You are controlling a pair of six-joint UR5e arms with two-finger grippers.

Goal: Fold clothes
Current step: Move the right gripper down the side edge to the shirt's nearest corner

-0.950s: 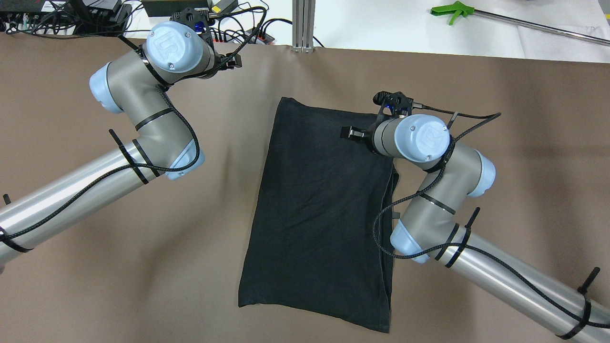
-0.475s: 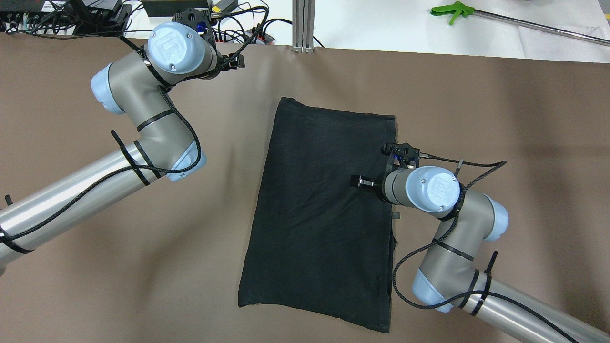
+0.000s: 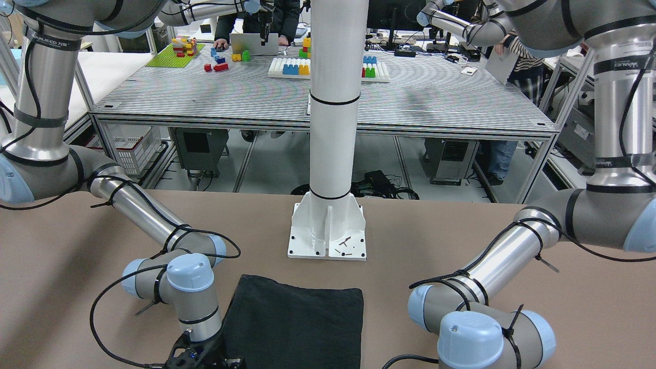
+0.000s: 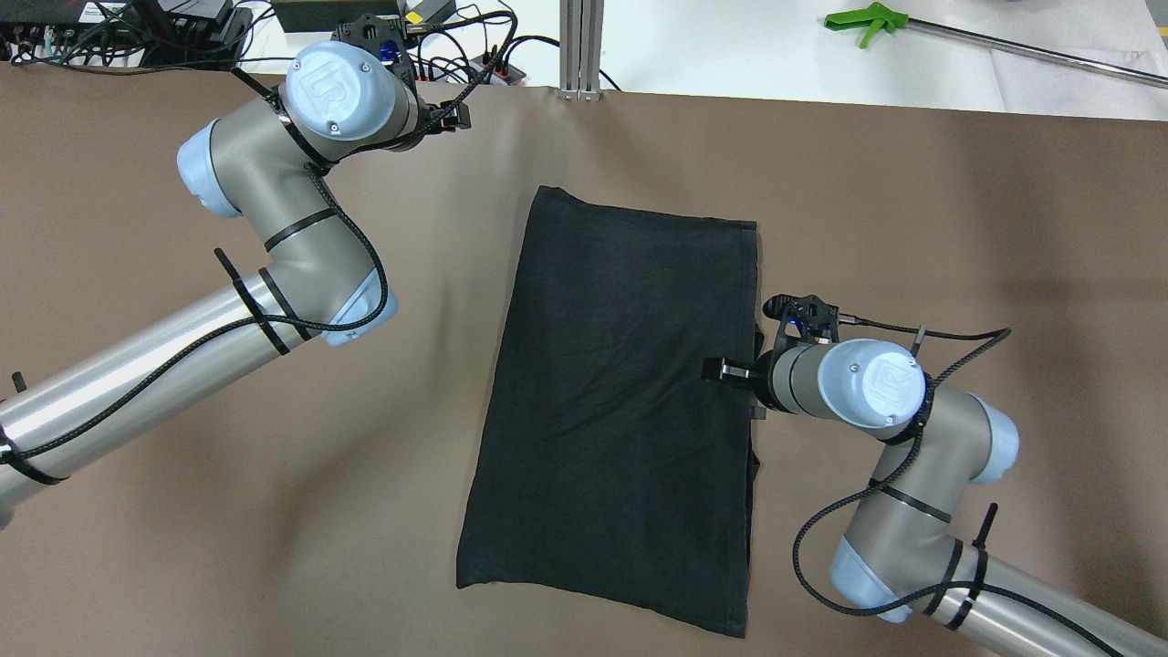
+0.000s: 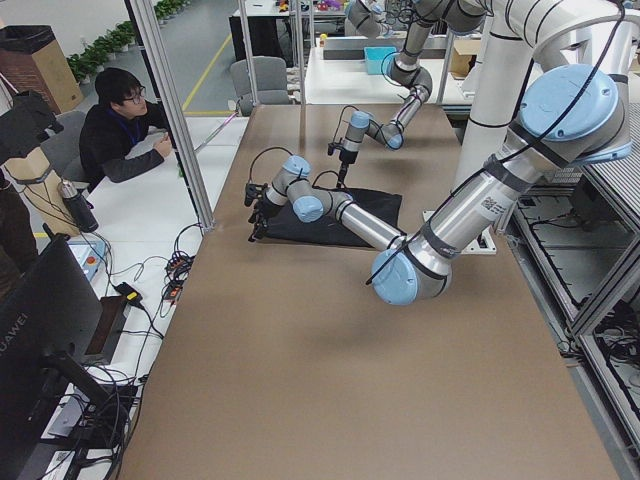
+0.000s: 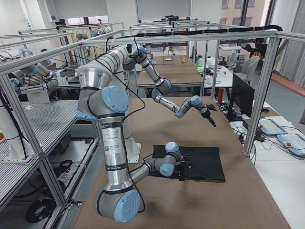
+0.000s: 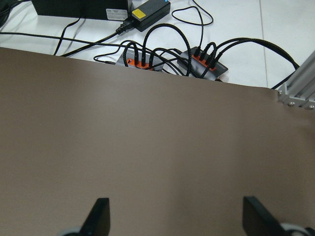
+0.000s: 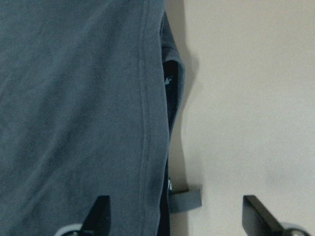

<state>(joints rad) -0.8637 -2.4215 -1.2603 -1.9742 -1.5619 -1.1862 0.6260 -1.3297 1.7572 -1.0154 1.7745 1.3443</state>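
The clothes (image 4: 620,401) are one black garment lying flat as a folded rectangle mid-table, also in the front view (image 3: 297,323). My right gripper (image 8: 175,201) is open and hangs low over the garment's right hemmed edge (image 8: 145,123), about halfway along it. One finger is over the fabric and the other over bare table. In the overhead view the right wrist (image 4: 858,383) hides part of the gripper. My left gripper (image 7: 174,204) is open over bare brown table near the far left edge, well away from the garment, holding nothing.
Power strips and cables (image 7: 172,61) lie just past the table's far edge. An aluminium post (image 4: 579,46) stands at the far middle. The white pillar's base plate (image 3: 328,230) sits behind the garment. A green-handled tool (image 4: 862,23) lies far right. A seated person (image 5: 120,130) is beside the table.
My right arm has drawn back toward the robot along the garment's right edge, from the far right corner to mid-edge. The garment lies as before. The left arm barely shifted.
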